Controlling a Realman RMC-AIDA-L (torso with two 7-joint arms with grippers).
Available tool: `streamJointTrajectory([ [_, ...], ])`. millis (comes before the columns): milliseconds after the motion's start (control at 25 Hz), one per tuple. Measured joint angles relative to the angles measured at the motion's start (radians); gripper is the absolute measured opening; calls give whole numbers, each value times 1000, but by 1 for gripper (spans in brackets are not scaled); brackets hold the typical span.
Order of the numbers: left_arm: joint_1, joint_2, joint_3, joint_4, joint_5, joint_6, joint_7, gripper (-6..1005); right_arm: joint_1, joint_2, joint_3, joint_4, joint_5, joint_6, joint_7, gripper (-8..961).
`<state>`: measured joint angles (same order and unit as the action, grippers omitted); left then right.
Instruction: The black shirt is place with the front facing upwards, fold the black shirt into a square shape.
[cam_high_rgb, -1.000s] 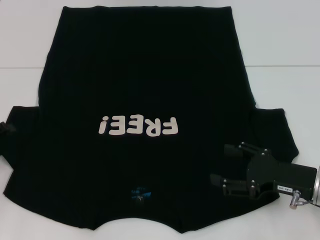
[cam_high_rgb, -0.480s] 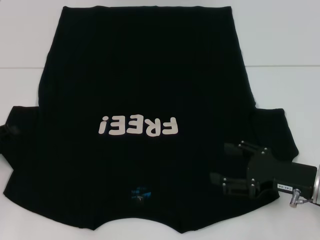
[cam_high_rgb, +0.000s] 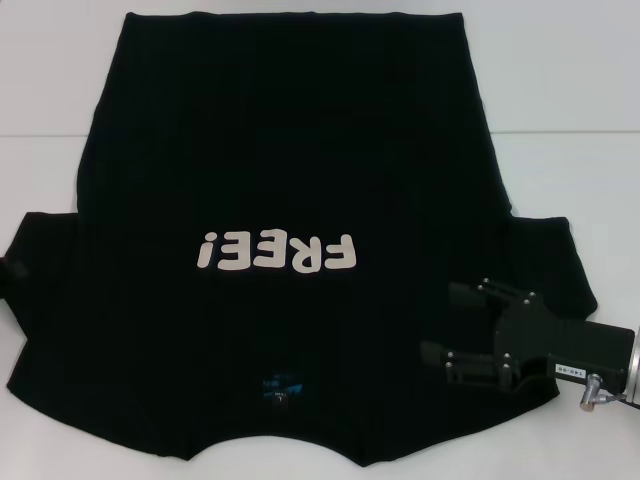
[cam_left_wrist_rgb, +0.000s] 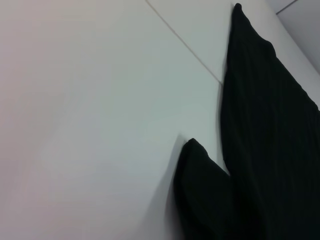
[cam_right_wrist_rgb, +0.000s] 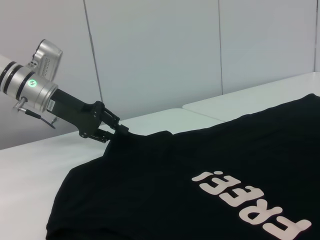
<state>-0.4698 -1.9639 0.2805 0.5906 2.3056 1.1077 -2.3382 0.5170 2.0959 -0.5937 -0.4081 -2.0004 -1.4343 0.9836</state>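
The black shirt (cam_high_rgb: 300, 150) lies spread flat on the white table, front up. Its white "FREE!" lettering (cam_high_rgb: 277, 252) reads upside down, and its blue neck label (cam_high_rgb: 278, 385) is near me. My right gripper (cam_high_rgb: 440, 322) is open, hovering over the shirt's right shoulder beside the right sleeve (cam_high_rgb: 545, 255). My left gripper (cam_high_rgb: 6, 270) barely shows at the left edge of the head view. In the right wrist view it (cam_right_wrist_rgb: 119, 131) is closing on the tip of the left sleeve (cam_right_wrist_rgb: 145, 137). The left wrist view shows that sleeve (cam_left_wrist_rgb: 200, 190) and the shirt's side (cam_left_wrist_rgb: 270, 125).
The white table (cam_high_rgb: 570, 90) has a seam line running across it behind the shirt's middle. A pale panelled wall (cam_right_wrist_rgb: 160, 55) stands past the table's left side. Bare tabletop lies left and right of the shirt.
My left gripper has begun to close at the left edge of the head view. My right gripper has shifted very slightly; the shirt lies as before.
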Motion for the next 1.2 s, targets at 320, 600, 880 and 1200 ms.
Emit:
streamJointTrajectory([
  [320,0,0,0,0,0,-2,7,177,2,1,0,-1,0,0,0,941],
  [600,6,0,-4,13,-7,-1,8,35,6,0,0,4,-1,0,0,942],
  [880,11,8,-13,74,-8,7,4,29,6,-1,0,6,-3,0,0,942],
  [1200,5,30,-14,130,-6,16,-17,28,5,-1,0,8,-3,0,0,942],
])
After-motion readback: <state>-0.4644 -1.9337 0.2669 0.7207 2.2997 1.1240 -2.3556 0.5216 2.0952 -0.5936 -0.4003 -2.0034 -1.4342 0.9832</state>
